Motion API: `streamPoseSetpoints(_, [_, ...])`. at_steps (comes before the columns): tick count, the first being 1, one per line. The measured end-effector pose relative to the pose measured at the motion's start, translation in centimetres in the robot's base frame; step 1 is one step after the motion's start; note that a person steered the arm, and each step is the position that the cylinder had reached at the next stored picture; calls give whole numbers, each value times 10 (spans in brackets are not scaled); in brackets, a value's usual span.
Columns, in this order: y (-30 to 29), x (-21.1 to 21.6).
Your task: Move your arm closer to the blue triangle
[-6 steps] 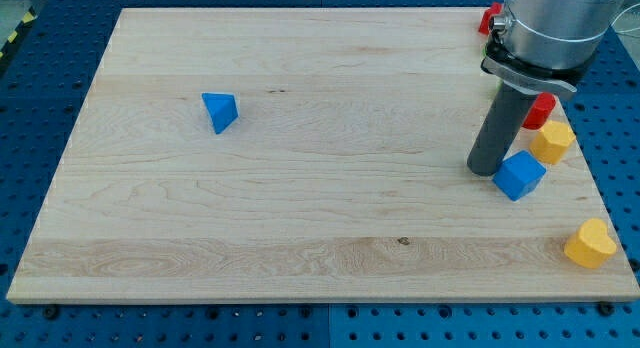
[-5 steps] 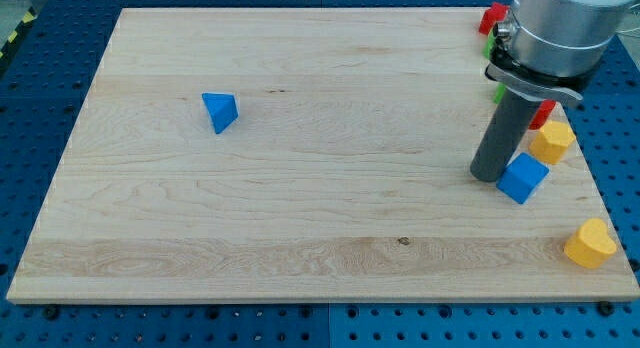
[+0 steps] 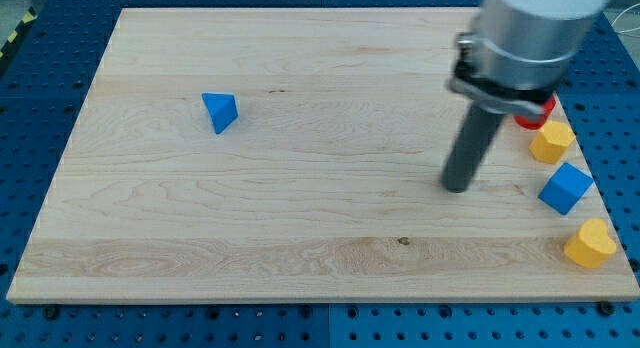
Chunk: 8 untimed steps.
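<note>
The blue triangle (image 3: 220,111) lies on the wooden board (image 3: 300,218) at the view's left, in the upper half. My tip (image 3: 456,187) rests on the board at the view's right, far to the right of the blue triangle and a little lower. The rod rises from the tip up to the grey arm body (image 3: 530,28) at the view's top right. My tip touches no block.
At the view's right edge stand a blue cube (image 3: 565,188), a yellow hexagonal block (image 3: 551,142), a yellow heart-shaped block (image 3: 590,243) and a red block (image 3: 537,113) partly hidden behind the arm.
My tip has moved left, away from the blue cube. The blue cube now lies farther right and lower, near the board's right edge. The blue triangle has not moved.
</note>
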<state>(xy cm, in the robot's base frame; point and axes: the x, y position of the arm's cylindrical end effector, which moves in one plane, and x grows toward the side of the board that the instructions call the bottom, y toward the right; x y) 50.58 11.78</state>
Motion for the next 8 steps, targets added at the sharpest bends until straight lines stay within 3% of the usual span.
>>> streamPoseSetpoints(3, [-257, 2])
streamPoseSetpoints(4, [-330, -25])
streamPoseSetpoints(5, [-366, -64])
streamPoseSetpoints(6, [-351, -75])
streamPoseSetpoints(8, [-265, -106])
